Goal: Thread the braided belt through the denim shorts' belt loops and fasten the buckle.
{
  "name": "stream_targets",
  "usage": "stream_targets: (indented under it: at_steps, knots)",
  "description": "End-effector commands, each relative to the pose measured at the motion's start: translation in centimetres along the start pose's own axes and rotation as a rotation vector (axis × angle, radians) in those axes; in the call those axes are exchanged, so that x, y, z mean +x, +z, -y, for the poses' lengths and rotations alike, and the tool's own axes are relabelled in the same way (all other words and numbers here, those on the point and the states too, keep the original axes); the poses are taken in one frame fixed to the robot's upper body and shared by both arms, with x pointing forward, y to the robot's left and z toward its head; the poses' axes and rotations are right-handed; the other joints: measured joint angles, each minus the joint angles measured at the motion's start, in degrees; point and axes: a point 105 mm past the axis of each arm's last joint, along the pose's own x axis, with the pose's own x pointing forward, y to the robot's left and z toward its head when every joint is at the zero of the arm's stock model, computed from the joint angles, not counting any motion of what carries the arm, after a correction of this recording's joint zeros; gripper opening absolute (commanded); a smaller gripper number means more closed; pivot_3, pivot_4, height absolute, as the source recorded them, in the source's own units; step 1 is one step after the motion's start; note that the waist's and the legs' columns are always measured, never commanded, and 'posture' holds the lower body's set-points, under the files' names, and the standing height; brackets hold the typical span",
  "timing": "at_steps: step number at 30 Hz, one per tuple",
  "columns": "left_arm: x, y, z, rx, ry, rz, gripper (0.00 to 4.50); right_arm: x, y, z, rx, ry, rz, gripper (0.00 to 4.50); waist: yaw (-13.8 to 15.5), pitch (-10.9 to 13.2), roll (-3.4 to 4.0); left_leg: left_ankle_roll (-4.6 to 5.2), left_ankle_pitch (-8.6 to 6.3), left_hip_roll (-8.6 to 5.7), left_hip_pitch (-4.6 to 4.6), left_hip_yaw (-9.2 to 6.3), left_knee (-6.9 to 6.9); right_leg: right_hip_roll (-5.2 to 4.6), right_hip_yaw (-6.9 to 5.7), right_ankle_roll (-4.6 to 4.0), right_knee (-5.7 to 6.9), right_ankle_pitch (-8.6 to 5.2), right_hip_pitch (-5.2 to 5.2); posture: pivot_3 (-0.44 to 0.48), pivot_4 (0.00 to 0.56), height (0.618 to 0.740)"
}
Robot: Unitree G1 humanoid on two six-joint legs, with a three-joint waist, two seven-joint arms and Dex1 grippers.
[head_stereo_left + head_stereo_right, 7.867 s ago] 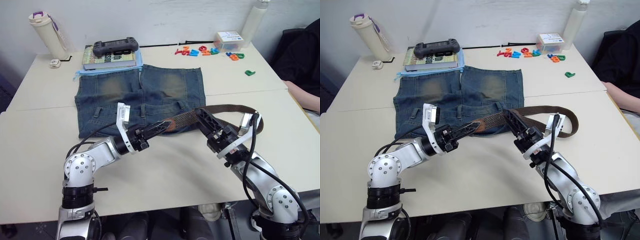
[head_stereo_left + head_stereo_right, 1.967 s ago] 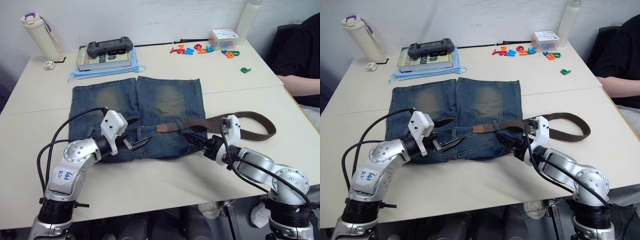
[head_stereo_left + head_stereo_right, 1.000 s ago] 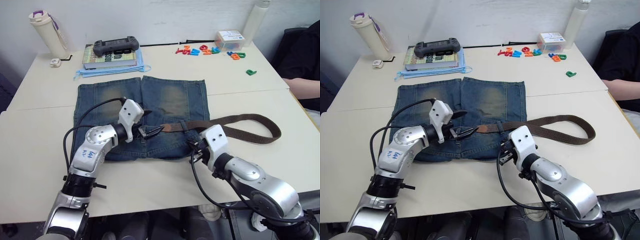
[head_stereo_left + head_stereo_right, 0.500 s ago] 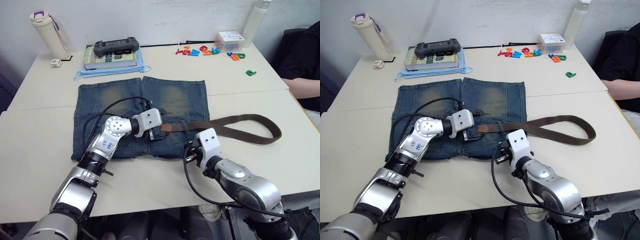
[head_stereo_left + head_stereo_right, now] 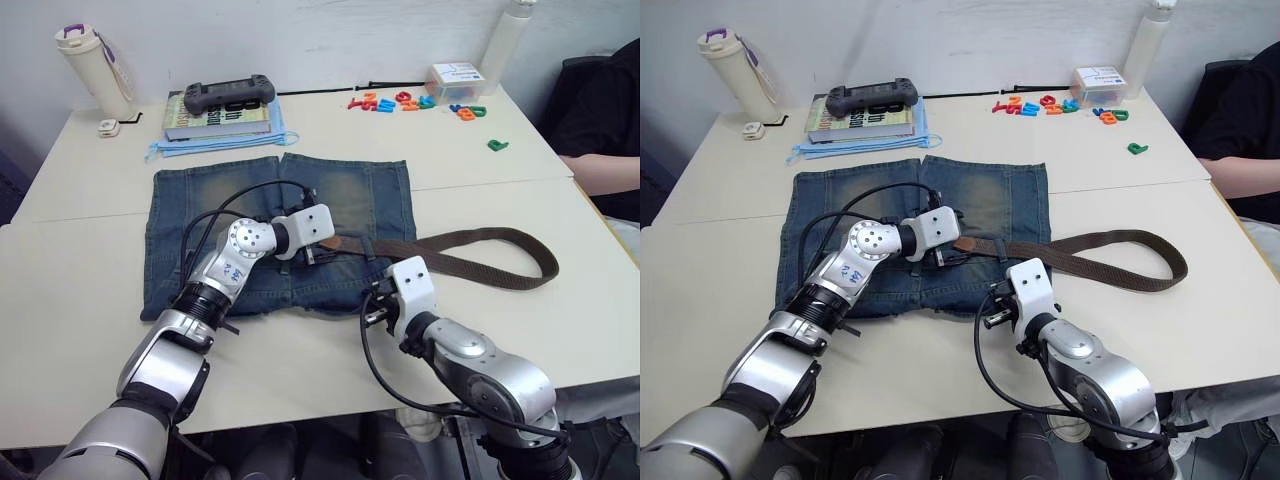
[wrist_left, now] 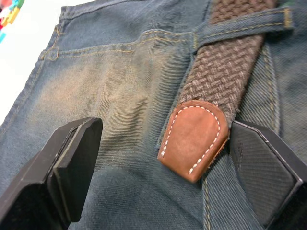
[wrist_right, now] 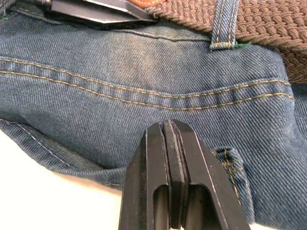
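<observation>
**Belt tip through one loop, left pincer straddling it**

From the head, the denim shorts lie flat mid-table, waistband toward the near edge. The braided belt runs from the waistband out to the right and curls back in a loop on the bare table; the buckle cannot be made out here. The left pincer sits on the waistband at the belt's tan tip, and the right pincer is at the shorts' near hem.

The left wrist view adds the detail: the tan leather tip lies flat on the denim, the strap behind it passing under one of the belt loops. The pincer's jaws stand wide apart, one finger apparently just touching the tip's edge, gripping nothing.

The right wrist view shows that pincer pressed fully closed and empty over the hem seam, with the same belt loop crossing the strap beyond.
</observation>
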Motion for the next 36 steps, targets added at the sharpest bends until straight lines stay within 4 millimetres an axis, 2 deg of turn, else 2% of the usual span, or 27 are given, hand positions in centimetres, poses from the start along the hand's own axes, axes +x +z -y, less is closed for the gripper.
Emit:
stream_targets:
  at_steps: [1, 6, 8, 9, 10, 13, 18, 22, 24, 26, 30, 33, 36]
  knots:
    - [-0.7, -2.0, -0.3, -0.075, 0.002, -0.072, 4.42, -0.5, 1.4, -0.4, -0.016, 0.004, 0.059, 0.03, -0.10, 0.00, 0.00, -0.01, 0.00, 0.00, 0.00, 0.00, 0.01, 0.00, 0.00, 0.00, 0.01, 0.00, 0.00, 0.000, 0.150, 0.713]
    - [-1.1, -1.5, -0.4, -0.046, -0.001, -0.022, 4.42, -0.5, 1.3, -0.5, -0.011, -0.001, 0.059, 0.03, -0.52, 0.00, 0.00, -0.02, 0.01, 0.01, 0.00, 0.00, 0.00, 0.00, 0.00, 0.00, 0.05, 0.00, -0.03, 0.000, 0.150, 0.713]
    - [-1.2, -1.4, -0.2, -0.016, -0.012, -0.002, 3.89, -0.5, 1.3, -0.5, -0.006, -0.002, 0.059, 0.00, -0.71, 0.00, 0.00, -0.02, 0.01, 0.00, -0.01, 0.00, -0.01, 0.00, 0.01, 0.00, 0.05, 0.00, -0.04, 0.000, 0.150, 0.713]
    - [-1.3, -1.3, 0.1, 0.003, -0.022, 0.014, 3.84, -0.5, 1.3, -0.5, -0.004, -0.002, 0.058, 0.00, -0.92, 0.00, 0.00, -0.02, 0.01, 0.00, -0.01, 0.00, -0.01, 0.00, 0.01, 0.00, 0.04, 0.00, -0.05, 0.000, 0.150, 0.713]
    - [-1.3, -1.2, 0.3, 0.017, -0.029, 0.025, 3.35, -0.6, 1.2, -0.6, -0.003, -0.002, 0.057, 0.00, -1.04, 0.00, 0.00, -0.02, 0.01, 0.00, -0.02, 0.00, -0.03, -0.01, 0.01, 0.00, 0.03, 0.00, -0.06, 0.000, 0.150, 0.713]
    - [-1.4, -1.2, 0.6, 0.039, -0.032, 0.033, 2.26, -0.6, 1.2, -0.6, -0.001, -0.002, 0.057, 0.00, -1.18, 0.00, 0.00, -0.02, 0.01, 0.00, -0.03, 0.00, -0.04, -0.01, 0.01, 0.00, 0.01, 0.00, -0.07, 0.000, 0.150, 0.713]
    - [-1.6, -0.5, 0.3, 0.036, -0.005, 0.080, 0.04, -0.5, 1.2, -0.7, 0.001, 0.000, 0.058, 0.00, -1.18, 0.00, 0.00, -0.02, 0.01, 0.00, -0.03, 0.00, -0.03, -0.01, 0.01, 0.00, 0.01, 0.00, -0.07, 0.000, 0.150, 0.713]
    - [-2.5, -0.1, -0.6, 0.024, 0.051, 0.121, 0.01, -0.5, 1.1, -0.7, 0.003, -0.002, 0.056, 0.00, -1.21, 0.00, 0.00, -0.02, 0.01, 0.00, -0.04, 0.00, -0.04, -0.01, 0.01, 0.00, 0.00, 0.00, -0.08, 0.000, 0.150, 0.713]
    - [-3.6, 0.3, -1.3, 0.029, 0.085, 0.163, 0.01, -0.5, 1.1, -0.6, 0.007, -0.006, 0.054, 0.00, -1.27, 0.01, 0.01, -0.02, 0.01, 0.00, -0.04, 0.00, -0.04, -0.01, 0.01, 0.00, 0.00, 0.00, -0.08, 0.000, 0.150, 0.713]
    - [-5.4, 0.8, -2.0, 0.099, 0.126, 0.198, 0.01, -0.5, 1.0, -0.6, 0.011, -0.011, 0.052, 0.00, -1.50, 0.01, 0.02, -0.02, 0.01, 0.01, -0.05, 0.00, -0.05, -0.01, 0.02, 0.00, 0.01, 0.00, -0.10, 0.000, 0.150, 0.713]
    - [-7.6, 0.8, -1.9, 0.256, 0.131, 0.177, 0.01, -0.5, 1.1, -0.5, 0.021, -0.016, 0.055, 0.00, -1.50, 0.02, 0.03, -0.04, 0.01, 0.05, -0.05, 0.02, -0.09, 0.01, 0.04, -0.01, 0.02, -0.01, -0.17, 0.000, 0.150, 0.713]
    - [-8.4, 0.7, -1.7, 0.304, 0.140, 0.152, 0.01, -0.4, 1.1, -0.4, 0.025, -0.018, 0.055, 0.00, -1.21, 0.02, 0.03, -0.05, 0.01, 0.02, -0.05, 0.01, -0.07, 0.00, 0.02, -0.02, 0.03, -0.01, -0.16, 0.000, 0.150, 0.713]
    - [-8.0, 1.0, -1.3, 0.299, 0.150, 0.147, 0.01, -0.3, 1.5, -0.9, 0.031, 0.008, 0.071, 0.00, -1.23, 0.02, 0.03, -0.04, 0.01, 0.01, -0.05, 0.01, -0.06, -0.02, 0.03, -0.01, 0.02, -0.01, -0.13, 0.000, 0.150, 0.713]
